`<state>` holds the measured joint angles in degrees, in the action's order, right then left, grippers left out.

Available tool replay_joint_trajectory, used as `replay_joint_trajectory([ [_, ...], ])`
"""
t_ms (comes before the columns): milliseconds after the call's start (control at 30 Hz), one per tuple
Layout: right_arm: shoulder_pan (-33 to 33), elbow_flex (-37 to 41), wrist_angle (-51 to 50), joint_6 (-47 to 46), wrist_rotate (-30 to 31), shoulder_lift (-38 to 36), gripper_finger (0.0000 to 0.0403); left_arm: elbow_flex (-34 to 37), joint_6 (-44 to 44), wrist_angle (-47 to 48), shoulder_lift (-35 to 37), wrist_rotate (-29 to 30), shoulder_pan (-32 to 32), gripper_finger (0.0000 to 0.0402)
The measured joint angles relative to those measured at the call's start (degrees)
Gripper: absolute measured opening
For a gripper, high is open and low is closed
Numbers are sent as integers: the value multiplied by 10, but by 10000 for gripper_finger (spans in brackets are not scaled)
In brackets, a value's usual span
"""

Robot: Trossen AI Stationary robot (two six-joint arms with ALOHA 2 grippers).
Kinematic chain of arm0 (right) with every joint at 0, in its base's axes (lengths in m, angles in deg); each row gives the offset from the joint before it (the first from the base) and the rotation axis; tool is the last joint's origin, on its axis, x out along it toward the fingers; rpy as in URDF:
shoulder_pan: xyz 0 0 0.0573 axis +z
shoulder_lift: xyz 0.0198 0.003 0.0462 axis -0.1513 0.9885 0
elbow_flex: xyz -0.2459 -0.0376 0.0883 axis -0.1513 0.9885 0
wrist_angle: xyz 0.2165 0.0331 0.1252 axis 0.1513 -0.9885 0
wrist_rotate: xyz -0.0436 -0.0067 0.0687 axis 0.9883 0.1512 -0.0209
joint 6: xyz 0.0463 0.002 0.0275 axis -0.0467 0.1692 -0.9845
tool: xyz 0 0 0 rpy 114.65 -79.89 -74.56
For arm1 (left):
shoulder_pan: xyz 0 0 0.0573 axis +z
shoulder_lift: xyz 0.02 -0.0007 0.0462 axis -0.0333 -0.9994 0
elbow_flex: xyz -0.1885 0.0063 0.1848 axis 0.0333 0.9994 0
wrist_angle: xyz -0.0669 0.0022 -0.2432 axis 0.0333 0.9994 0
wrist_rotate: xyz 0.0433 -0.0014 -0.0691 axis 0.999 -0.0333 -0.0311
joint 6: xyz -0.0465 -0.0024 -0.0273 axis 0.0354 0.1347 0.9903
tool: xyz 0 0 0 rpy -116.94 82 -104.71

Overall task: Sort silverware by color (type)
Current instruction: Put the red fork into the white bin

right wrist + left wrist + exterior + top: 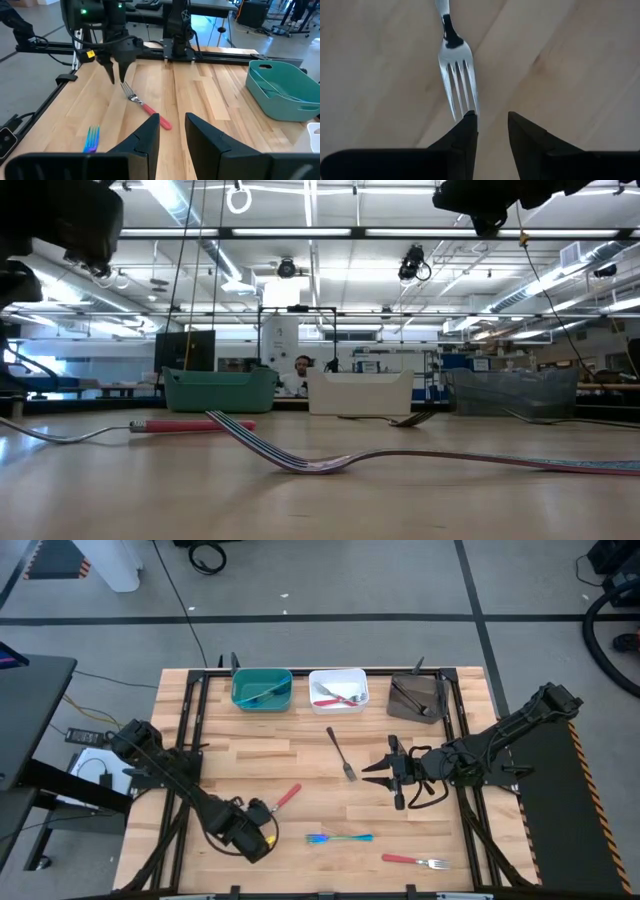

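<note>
A red-handled fork (285, 798) lies flat on the wooden table, its silver tines (457, 75) toward my left gripper (262, 818). That gripper hangs just above the tines, pointing down, open, with nothing between its fingers (470, 131). Its dark fingers also show over the fork (142, 104) in the right wrist view. A blue-teal fork (340, 837), a second red-handled fork (415, 861) and a dark fork (342, 753) lie loose on the table. My right gripper (378, 778) waits open right of centre, above the table.
Three bins stand along the far edge: teal (240, 698) with blue-teal silverware, white (338, 674) with red-handled forks, brown (400, 708) with dark ones. Black frame rails (188, 710) run along the table's sides. Bare wood lies between the loose forks.
</note>
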<state>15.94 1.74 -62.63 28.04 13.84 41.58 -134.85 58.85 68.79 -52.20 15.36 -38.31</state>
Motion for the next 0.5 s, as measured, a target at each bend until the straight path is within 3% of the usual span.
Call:
replay_joint_trajectory([
  [300, 0, 0, 4, 1, 0, 0, 101, 0, -5, 53, -6, 24, 10, 109],
  [500, 0, 0, 3, 2, 0, 0, 101, 2, -24, 29, -6, 25, 13, 109],
])
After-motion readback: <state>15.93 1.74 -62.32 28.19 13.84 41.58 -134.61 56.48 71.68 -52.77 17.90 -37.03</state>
